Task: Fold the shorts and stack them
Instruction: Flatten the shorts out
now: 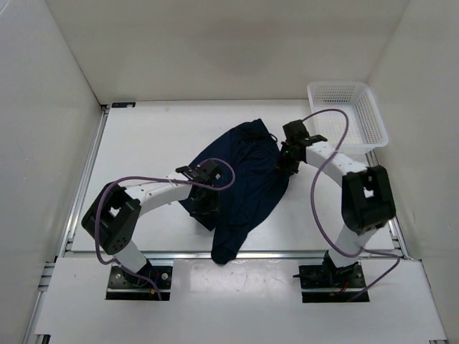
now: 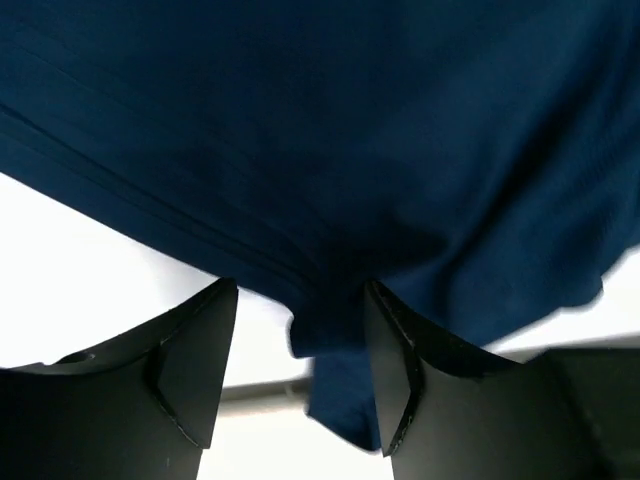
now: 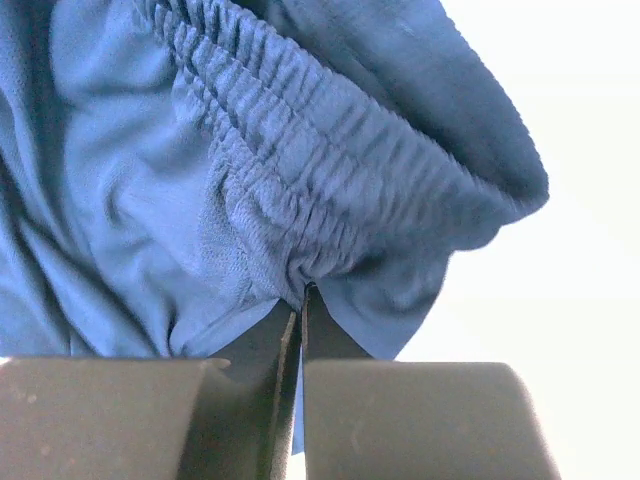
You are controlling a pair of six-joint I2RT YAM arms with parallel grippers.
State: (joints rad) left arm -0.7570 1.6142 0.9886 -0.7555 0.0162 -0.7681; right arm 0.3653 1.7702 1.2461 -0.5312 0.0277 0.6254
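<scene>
Shorts (image 1: 247, 179) lie crumpled mid-table (image 1: 143, 143), between the two arms. One end trails down to the near edge and laps onto the rail (image 1: 107, 253).

Left gripper (image 1: 204, 199) is low at the cloth's left edge. In the left wrist view its jaws stand apart. A fold of navy fabric hangs in the gap and touches the right-hand jaw. The other jaw is clear of it, so no clamp there.

Right gripper (image 1: 287, 161) is at the cloth's upper right edge. In the right wrist view its jaws are together, pinching the gathered elastic waistband (image 3: 330, 190) right at the tips. The fabric bunches and puckers at the pinch point, and the band arcs away up-left.

White mesh basket (image 1: 373, 115) sits at the far right corner of the table, apart from the shorts. A purple cable loops just beside its near-left wall.
</scene>
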